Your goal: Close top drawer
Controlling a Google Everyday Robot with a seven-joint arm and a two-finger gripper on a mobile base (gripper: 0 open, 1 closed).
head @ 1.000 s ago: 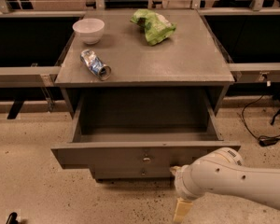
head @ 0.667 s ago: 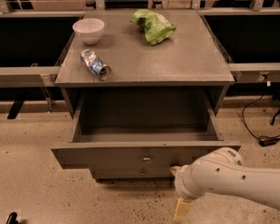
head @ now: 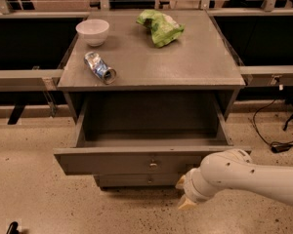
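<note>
The top drawer [head: 112, 163] of the grey cabinet is pulled far out, and its inside looks empty. Its flat front panel has a small metal knob [head: 153, 165] in the middle. My gripper [head: 183, 194] is at the end of the white arm [head: 254, 179], low in front of the cabinet, just right of and below the knob. Its cream fingertips [head: 186, 204] stand apart, holding nothing, close to the drawer front near its lower right corner.
On the cabinet top [head: 185, 67] stand a white bowl [head: 93, 31], a crushed can [head: 99, 67] and a green chip bag [head: 159, 27]. A lower drawer front [head: 132, 180] shows beneath. Cables [head: 278, 143] lie on the floor to the right. Dark shelving flanks both sides.
My arm and gripper have moved a little, closer to the drawer front's lower right. The drawer has moved in very slightly.
</note>
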